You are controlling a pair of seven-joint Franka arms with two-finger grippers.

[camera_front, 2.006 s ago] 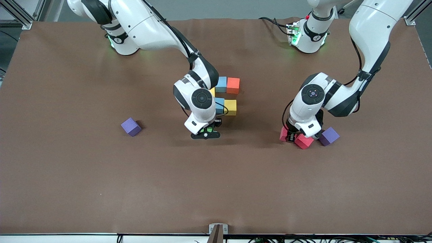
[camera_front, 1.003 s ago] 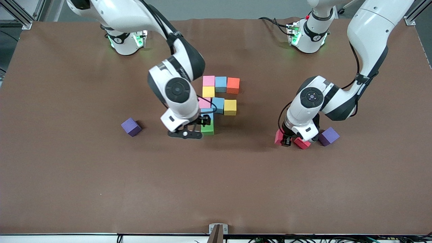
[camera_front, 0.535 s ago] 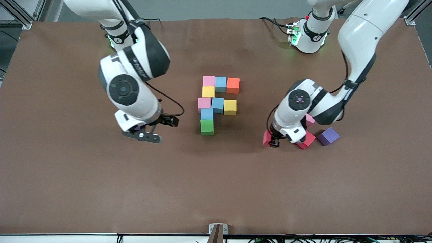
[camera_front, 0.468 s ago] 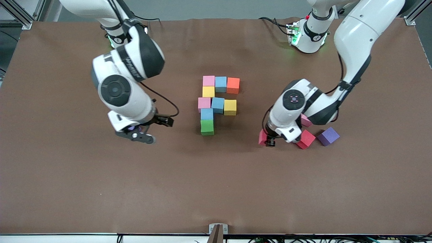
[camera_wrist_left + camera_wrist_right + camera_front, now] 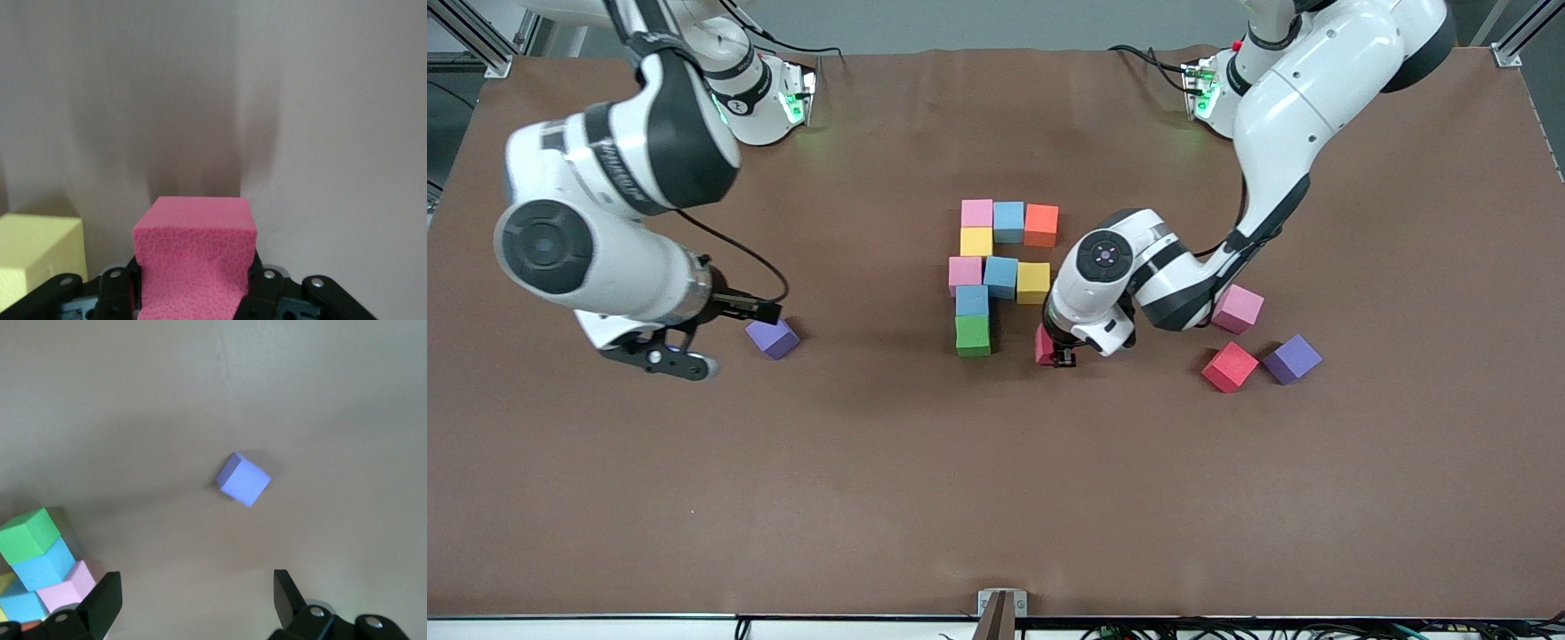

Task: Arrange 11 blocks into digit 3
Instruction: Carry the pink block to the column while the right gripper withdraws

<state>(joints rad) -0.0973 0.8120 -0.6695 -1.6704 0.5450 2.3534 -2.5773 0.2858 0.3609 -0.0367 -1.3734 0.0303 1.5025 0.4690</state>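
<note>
We see nine blocks touching near the middle of the tabletop: a pink block (image 5: 976, 212), blue block (image 5: 1008, 220) and orange block (image 5: 1041, 224) in a row, a yellow block (image 5: 975, 241) under the pink one, then a second pink block (image 5: 964, 270), a second blue block (image 5: 1000, 276) and a second yellow block (image 5: 1033, 282), with a third blue block (image 5: 972, 300) and a green block (image 5: 973, 335) nearest the front edge. The left gripper (image 5: 1056, 348) clamps a red block (image 5: 195, 259) low beside the green one. A third pink block (image 5: 1237, 308), a second red block (image 5: 1228, 366) and a purple block (image 5: 1293, 358) lie toward the left arm's end. The right gripper (image 5: 660, 357), fingers spread and empty, hangs by a second purple block (image 5: 772, 338).
</note>
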